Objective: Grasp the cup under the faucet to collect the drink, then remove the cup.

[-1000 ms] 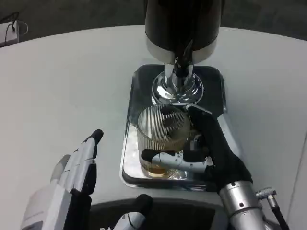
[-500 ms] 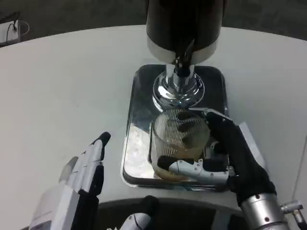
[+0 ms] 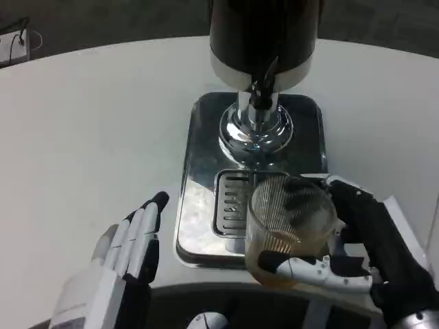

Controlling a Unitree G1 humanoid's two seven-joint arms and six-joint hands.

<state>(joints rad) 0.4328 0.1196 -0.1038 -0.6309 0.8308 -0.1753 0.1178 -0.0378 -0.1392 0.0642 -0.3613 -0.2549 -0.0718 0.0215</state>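
Observation:
A ribbed clear glass cup (image 3: 287, 229) with a little amber drink at its bottom is gripped by my right hand (image 3: 363, 247), fingers wrapped round its far side and thumb across its near base. The cup sits over the front right corner of the steel drip tray (image 3: 202, 205), hiding the right part of the slotted grate (image 3: 230, 203). The black dispenser (image 3: 264, 38) stands at the tray's back, its faucet (image 3: 259, 92) over the chrome base (image 3: 255, 130). My left hand (image 3: 127, 257) hovers open over the white table, left of the tray, fingers straight and together.
The round white table (image 3: 89, 123) stretches left and behind the tray. A cable and small device (image 3: 15, 42) lie at the far left edge. A dark edge of my body (image 3: 226, 305) runs along the bottom.
My right hand has carried the cup away from under the faucet, toward me and to the right, uncovering the left part of the grate. My left hand has edged right and slightly back.

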